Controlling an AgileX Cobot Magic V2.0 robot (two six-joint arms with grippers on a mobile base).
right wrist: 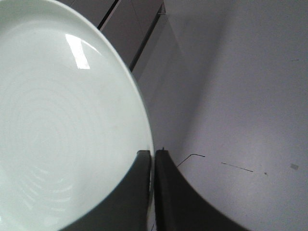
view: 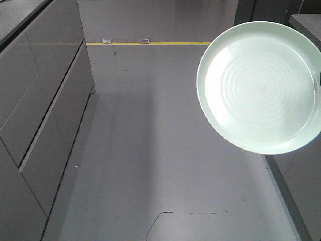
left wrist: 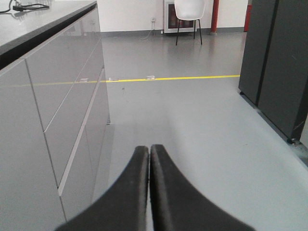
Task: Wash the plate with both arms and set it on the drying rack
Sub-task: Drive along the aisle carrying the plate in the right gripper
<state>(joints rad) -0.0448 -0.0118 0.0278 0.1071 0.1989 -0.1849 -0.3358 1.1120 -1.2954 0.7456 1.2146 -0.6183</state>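
The pale mint-green plate (view: 260, 88) hangs in the air at the right of the front view, its face with faint rings turned toward the camera. In the right wrist view the plate (right wrist: 62, 120) fills the left side, and my right gripper (right wrist: 152, 155) is shut on its rim, one black finger on each side of the edge. My left gripper (left wrist: 149, 150) shows only in its own view, shut with nothing between its fingers, pointing along the floor away from the plate. The drying rack is out of view.
Grey cabinet drawers (view: 40, 100) run along the left under a dark countertop (left wrist: 43, 24). A yellow floor line (view: 150, 43) crosses the far floor. Dark tall cabinets (left wrist: 279, 62) stand at the right, a white chair (left wrist: 188, 12) at the back.
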